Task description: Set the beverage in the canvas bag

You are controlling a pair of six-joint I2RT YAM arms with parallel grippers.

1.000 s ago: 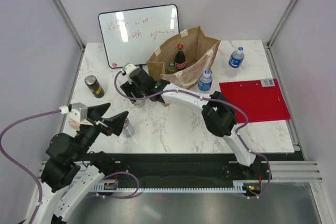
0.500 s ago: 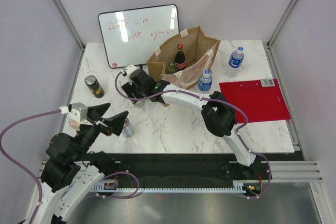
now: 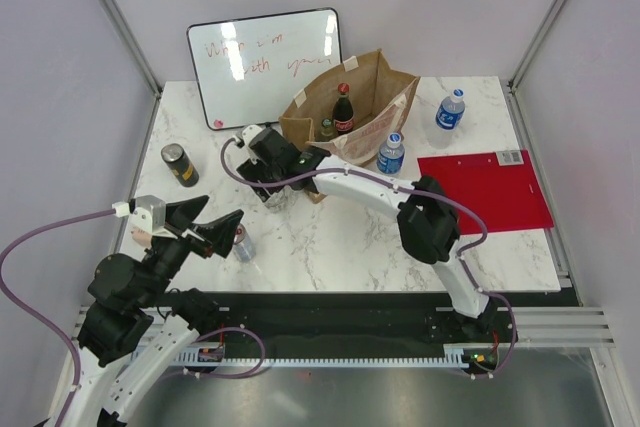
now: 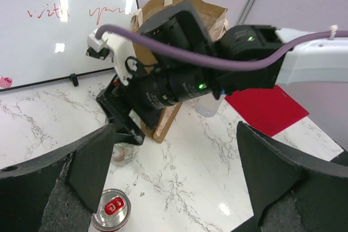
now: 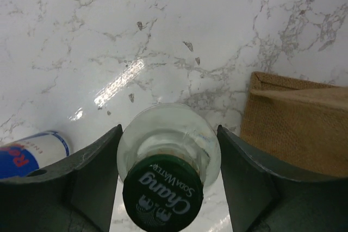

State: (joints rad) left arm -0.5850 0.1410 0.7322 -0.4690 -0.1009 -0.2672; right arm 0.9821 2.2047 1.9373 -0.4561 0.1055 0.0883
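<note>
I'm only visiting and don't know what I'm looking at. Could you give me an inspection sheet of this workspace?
Surface: marble-pattern table; no spills seen.
Job's things: canvas bag upright, holding a cola bottle and a green-capped bottle; Chang soda water bottle upright outside the bag, near its corner.
Clutter: whiteboard, two water bottles, red folder, dark can, Red Bull can.
End effectors: right end effector appears closed on the soda water bottle; left end effector open, empty.
Cables: purple cables loop along both arms.
Surroundings: pale walls, metal frame posts.
</note>
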